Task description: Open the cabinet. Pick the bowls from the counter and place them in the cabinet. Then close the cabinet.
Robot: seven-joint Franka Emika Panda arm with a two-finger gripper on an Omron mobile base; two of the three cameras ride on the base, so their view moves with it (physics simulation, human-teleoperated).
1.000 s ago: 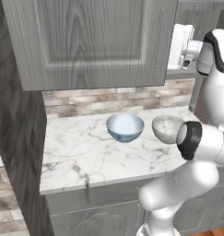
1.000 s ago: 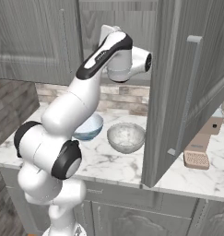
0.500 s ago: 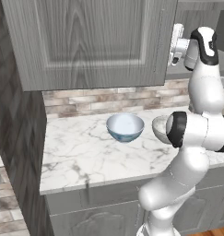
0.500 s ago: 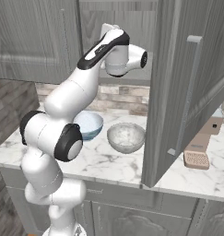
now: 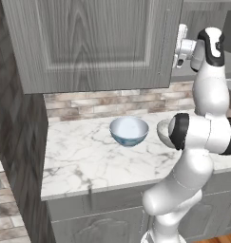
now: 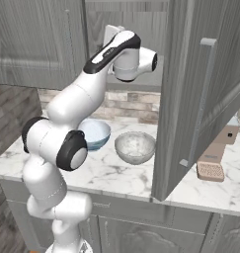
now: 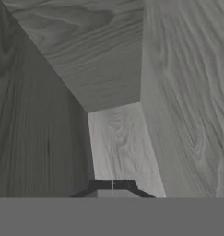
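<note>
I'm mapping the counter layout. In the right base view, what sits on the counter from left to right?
Light blue bowl → speckled grey bowl → brown, grater-like thing past the open cabinet door.

The cabinet [image 5: 93, 42] is finished in grey wood grain with a matt surface; the same grain is seen on its inner walls [image 7: 187, 92] and on the open door [image 6: 200, 89], which carries a smooth grey bar handle [image 6: 198, 104]. The counter [image 5: 83, 156] is polished white marble with grey veins. One bowl [image 5: 129, 131] is glazed glossy light blue; the other [image 6: 135, 147] is speckled and stone-like. The backsplash [image 5: 88, 102] is rough brick. The arm [image 6: 87, 89] is moulded in glossy white.
</note>
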